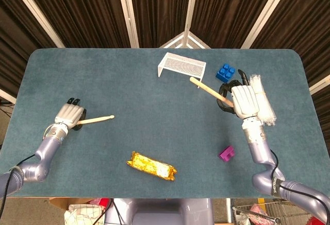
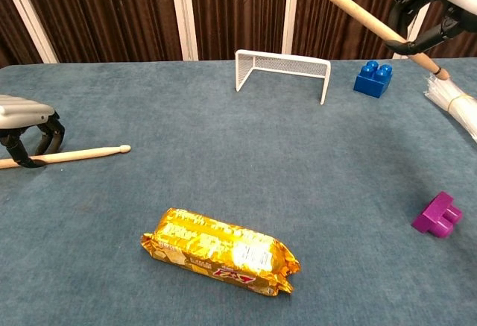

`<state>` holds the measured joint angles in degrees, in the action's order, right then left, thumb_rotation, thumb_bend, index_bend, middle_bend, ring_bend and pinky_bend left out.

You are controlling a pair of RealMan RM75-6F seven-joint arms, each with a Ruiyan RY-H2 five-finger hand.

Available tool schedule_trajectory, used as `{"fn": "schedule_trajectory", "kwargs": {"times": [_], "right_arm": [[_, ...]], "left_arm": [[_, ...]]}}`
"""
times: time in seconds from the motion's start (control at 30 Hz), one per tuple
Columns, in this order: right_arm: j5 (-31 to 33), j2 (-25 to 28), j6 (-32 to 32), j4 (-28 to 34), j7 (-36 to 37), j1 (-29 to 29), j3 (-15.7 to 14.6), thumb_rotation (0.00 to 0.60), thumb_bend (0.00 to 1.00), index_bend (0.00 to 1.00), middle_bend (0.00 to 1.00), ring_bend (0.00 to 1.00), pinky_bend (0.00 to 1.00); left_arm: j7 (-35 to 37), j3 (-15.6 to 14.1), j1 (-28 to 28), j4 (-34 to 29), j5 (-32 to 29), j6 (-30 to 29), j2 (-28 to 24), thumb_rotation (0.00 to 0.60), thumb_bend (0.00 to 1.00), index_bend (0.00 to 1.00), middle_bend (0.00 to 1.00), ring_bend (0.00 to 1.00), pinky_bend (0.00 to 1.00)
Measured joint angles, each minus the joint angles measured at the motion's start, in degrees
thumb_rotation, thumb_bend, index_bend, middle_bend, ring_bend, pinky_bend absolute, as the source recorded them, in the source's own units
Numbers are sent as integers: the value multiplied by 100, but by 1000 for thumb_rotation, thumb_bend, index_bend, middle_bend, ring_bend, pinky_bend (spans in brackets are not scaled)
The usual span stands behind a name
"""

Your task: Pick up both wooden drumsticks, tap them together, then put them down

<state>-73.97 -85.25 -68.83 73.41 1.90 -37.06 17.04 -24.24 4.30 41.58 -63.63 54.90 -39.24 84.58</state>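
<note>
The right hand (image 1: 242, 100) grips one drumstick (image 1: 209, 88) aloft; the left hand (image 1: 69, 114) closes around the other drumstick (image 1: 97, 119), seemingly unlifted; tapping remains.

Your left wooden drumstick (image 2: 71, 155) lies flat, tip pointing inward; your right wooden drumstick (image 2: 373, 24) is raised, angled.
</note>
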Motion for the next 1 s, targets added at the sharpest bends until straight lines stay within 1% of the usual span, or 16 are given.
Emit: {"fn": "schedule_trajectory", "kwargs": {"times": [0.17,0.3,0.53,0.63,0.83,1.0], "right_arm": [[-3,-3,-8,10,-27,3,3,600,561,776,640,390,0],[1,-16,-2,-20,-25,3,6,600,561,776,640,390,0],[-16,-17,-45,61,-81,43,-25,600,561,776,640,391,0],[3,-4,-17,58,-79,38,-11,600,561,776,640,391,0],[9,6,-22,69,-90,38,8,600,561,778,640,393,0],[27,46,-19,93,-81,45,35,600,561,779,640,395,0]], "left_arm": [[-169,-38,23,-18,-157,-15,-6,600,474,532,546,74,24],[-296,-76,32,-20,-287,-48,-13,600,495,533,542,74,24],[-491,-161,26,34,-356,-182,26,600,512,538,533,76,24],[-535,-177,30,47,-363,-208,48,600,522,551,543,94,24],[-504,-169,11,88,-244,-376,126,600,528,573,547,98,24],[-324,-146,-32,142,18,-567,188,600,528,580,549,98,24]]}}
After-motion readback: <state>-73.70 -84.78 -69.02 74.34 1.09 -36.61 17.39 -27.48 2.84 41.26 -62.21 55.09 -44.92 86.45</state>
